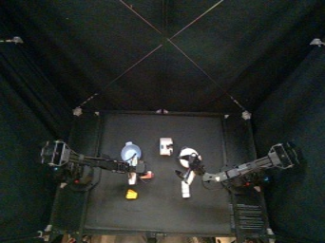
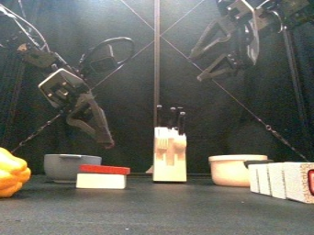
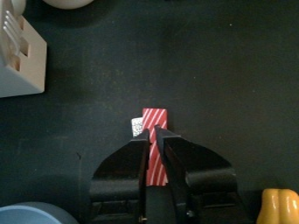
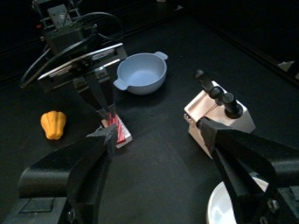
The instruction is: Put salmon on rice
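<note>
**A:** Where is the salmon [image 3: 156,118] at this point?

**B:** It is low on the desk [image 3: 93,87], lying lengthwise below the fingers of the left claw [image 3: 158,138]. The claw is still partly open above it, and I see a gap in the wrist view. The right claw [image 4: 158,138] hangs high over the other side, spread wide and holding nothing.

**A:** What could spoil it?

**B:** The grip, first of all. The strip is narrow and looks slick, and none of it is gripped yet. If the hold is far from the middle, I expect the free end to droop or swing on the lift, so the piece may land crooked or slide out.

**A:** And the rice?

**B:** That is my second worry. The front view shows a white block [image 2: 101,182] directly under the red slab, and a white corner peeks out beside the strip in the wrist view. I cannot tell whether that is the rice or only the salmon's own underside. If it is separate and the claw pinches both, the two may come up together and tumble.

**A:** Is anything nearby at risk?

**B:** The yellow pepper [image 2: 10,174] lies near the claw on the front left. The blue bowl [image 4: 142,72] and the knife block [image 2: 170,156] stand behind. A wide swing could clip any of them.
</note>
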`<action>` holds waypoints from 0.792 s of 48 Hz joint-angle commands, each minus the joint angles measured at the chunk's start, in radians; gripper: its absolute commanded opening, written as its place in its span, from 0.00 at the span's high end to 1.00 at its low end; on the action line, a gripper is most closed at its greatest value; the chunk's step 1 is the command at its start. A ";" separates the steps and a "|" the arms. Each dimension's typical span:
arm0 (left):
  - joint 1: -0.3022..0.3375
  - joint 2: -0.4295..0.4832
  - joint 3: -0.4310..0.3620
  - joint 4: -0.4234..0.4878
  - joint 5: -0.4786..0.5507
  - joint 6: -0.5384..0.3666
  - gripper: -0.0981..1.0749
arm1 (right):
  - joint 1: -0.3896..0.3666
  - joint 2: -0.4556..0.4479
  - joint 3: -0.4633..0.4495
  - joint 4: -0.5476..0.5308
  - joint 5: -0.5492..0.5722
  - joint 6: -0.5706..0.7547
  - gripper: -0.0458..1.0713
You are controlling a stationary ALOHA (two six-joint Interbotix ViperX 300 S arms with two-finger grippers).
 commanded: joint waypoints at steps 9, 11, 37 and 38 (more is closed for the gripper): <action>-0.002 0.035 -0.014 -0.002 -0.003 0.000 0.47 | 0.000 -0.009 -0.009 -0.003 0.003 0.002 0.03; -0.002 0.041 -0.014 -0.002 0.002 0.000 0.47 | 0.000 -0.009 -0.009 -0.003 0.003 0.002 0.03; 0.006 0.069 -0.018 -0.048 0.094 -0.002 0.47 | 0.000 -0.009 -0.009 -0.003 0.003 0.002 0.03; 0.006 0.071 -0.018 -0.048 0.095 -0.002 0.47 | 0.000 -0.009 -0.009 -0.003 0.003 0.002 0.03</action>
